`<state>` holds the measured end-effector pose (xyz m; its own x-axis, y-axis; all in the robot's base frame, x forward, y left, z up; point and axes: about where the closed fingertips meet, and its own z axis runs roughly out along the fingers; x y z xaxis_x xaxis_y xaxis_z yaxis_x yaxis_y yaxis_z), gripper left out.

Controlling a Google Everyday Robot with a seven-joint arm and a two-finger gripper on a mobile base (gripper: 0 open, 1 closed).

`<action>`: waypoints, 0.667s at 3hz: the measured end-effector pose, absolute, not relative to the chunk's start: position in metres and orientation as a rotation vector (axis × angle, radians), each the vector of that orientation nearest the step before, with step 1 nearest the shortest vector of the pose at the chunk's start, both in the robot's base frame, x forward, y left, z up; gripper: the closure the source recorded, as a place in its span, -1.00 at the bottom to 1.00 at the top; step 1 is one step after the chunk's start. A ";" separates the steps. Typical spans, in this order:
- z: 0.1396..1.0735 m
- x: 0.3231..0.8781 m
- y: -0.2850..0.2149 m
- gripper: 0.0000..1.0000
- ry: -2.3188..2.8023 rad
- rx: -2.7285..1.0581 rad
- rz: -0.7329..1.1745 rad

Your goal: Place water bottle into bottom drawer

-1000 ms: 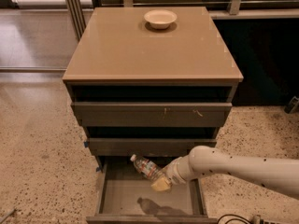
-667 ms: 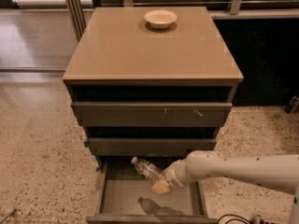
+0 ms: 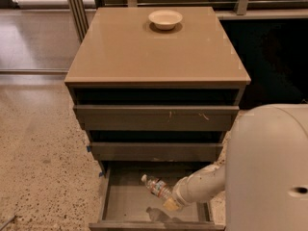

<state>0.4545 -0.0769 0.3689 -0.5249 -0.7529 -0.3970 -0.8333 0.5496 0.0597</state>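
Observation:
The water bottle [image 3: 156, 186], clear with a white cap and a red label band, hangs tilted over the open bottom drawer [image 3: 125, 198], cap pointing up and left. My gripper [image 3: 172, 203] is at the bottle's lower end and is shut on it, above the drawer's right half. The arm [image 3: 202, 184] reaches in from the right. The bottle's shadow lies on the drawer floor below it. The two drawers above are pushed in further.
A cream shallow bowl [image 3: 165, 19] sits at the back of the tan cabinet top [image 3: 154, 52]. A large white part of the robot [image 3: 269, 172] fills the lower right. Speckled floor [image 3: 43, 153] lies to the left.
The robot's white body now fills the lower right. The gripper still holds the bottle over the bottom drawer, at about the same place.

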 end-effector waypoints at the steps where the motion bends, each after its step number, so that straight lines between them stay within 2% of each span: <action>1: 0.369 0.476 -0.076 1.00 2.443 -1.278 0.301; 2: 0.369 0.476 -0.076 1.00 2.443 -1.278 0.301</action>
<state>0.4761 -0.0760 0.3693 -0.5223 -0.7457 -0.4137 -0.8238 0.5666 0.0188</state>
